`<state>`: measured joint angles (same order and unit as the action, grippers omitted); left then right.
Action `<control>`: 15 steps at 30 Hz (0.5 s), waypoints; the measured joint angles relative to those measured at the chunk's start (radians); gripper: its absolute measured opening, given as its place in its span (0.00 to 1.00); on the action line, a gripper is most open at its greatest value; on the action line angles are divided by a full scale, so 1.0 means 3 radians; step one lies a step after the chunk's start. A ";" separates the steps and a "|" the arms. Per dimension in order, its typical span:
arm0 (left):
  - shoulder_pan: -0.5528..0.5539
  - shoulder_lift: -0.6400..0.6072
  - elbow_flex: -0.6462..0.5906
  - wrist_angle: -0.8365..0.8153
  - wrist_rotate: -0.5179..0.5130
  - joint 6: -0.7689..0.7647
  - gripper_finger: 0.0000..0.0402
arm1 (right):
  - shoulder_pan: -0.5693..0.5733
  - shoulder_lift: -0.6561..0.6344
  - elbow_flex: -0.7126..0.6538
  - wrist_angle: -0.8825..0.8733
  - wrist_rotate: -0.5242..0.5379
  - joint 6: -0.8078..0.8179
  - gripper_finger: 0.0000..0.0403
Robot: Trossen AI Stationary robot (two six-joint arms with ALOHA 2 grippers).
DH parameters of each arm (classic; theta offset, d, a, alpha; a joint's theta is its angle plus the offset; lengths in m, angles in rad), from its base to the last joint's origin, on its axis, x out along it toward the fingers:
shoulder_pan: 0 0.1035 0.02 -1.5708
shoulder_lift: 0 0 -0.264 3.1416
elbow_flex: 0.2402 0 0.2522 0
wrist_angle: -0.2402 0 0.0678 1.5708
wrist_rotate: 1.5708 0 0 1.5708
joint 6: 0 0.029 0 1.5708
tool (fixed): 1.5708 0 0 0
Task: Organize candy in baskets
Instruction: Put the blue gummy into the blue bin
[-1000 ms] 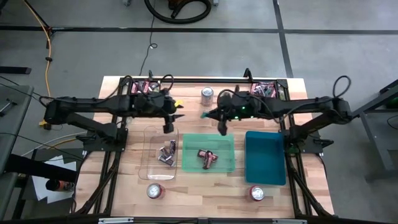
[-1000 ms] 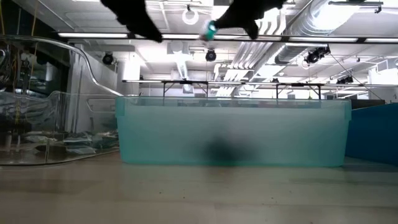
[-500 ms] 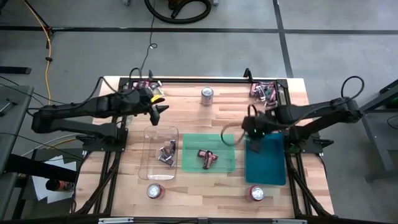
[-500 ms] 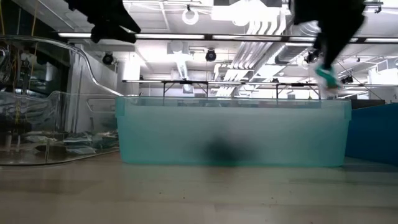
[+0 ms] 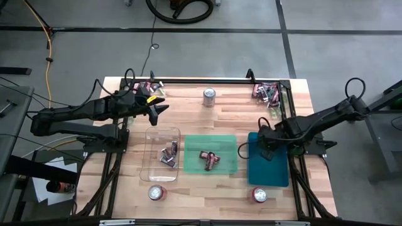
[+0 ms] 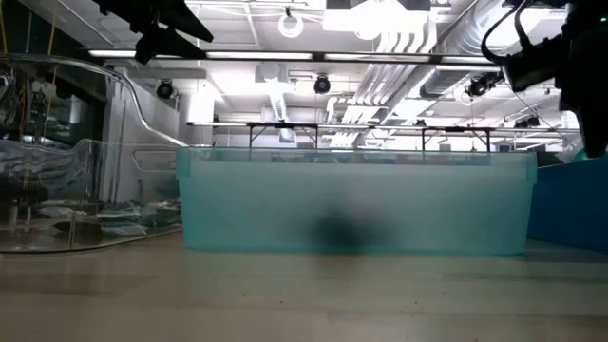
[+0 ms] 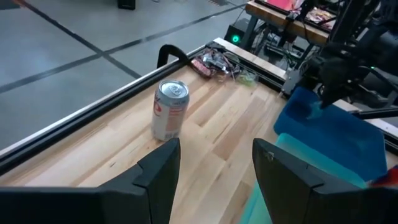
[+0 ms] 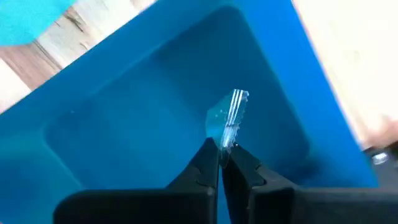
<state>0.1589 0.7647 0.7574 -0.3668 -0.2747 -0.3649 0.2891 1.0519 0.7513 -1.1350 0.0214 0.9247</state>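
I have the left gripper (image 5: 160, 108) up over the back-left of the table, fingers (image 7: 158, 171) spread apart with nothing between them. Ahead of it, past the fingertips, stands a silver and red drink can (image 7: 169, 109) on the bare wood; its lettering I can't read. Beyond that can, against the black frame rail (image 7: 93, 106), lies a small heap of wrapped candy (image 7: 217, 61). A second heap (image 5: 146, 86) sits just behind the left gripper at the table's back-left corner.

Below the left gripper, toward me, is the clear basket (image 5: 151, 164) with a few dark and silver sweets (image 5: 168, 154) in it. Next to it, the translucent green basket (image 5: 226, 143) holds maroon-brown pieces (image 5: 209, 159). Two more cans stand at the front edge, one (image 5: 156, 193) ahead of the clear basket, one (image 5: 259, 195) ahead of the teal one.

My right gripper (image 5: 262, 145) is over the back-left corner of the teal-blue basket (image 5: 273, 172). Its fingers are pinched together on a light wrapped sweet (image 8: 227, 118), which sticks out past the tips above the basket's blue floor (image 8: 124, 124). Nothing else lies under it in there. From table height the green basket's frosted wall (image 6: 351, 204) blocks most of the view.
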 joint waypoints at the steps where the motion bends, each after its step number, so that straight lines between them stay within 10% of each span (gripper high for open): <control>1: 0.0000 0.0000 0.0000 0.0000 -0.0001 0.0000 0.47 | -0.0010 -0.0013 -0.0020 0.0009 -0.0032 0.0064 0.00; 15: 0.0000 0.0003 0.0000 -0.0005 -0.0004 0.0005 0.47 | -0.0240 -0.0022 -0.0023 0.0410 -0.0170 0.0303 0.13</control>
<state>0.1589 0.7654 0.7574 -0.3682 -0.2760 -0.3634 0.2170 1.0454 0.7444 -1.0118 -0.0295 1.0156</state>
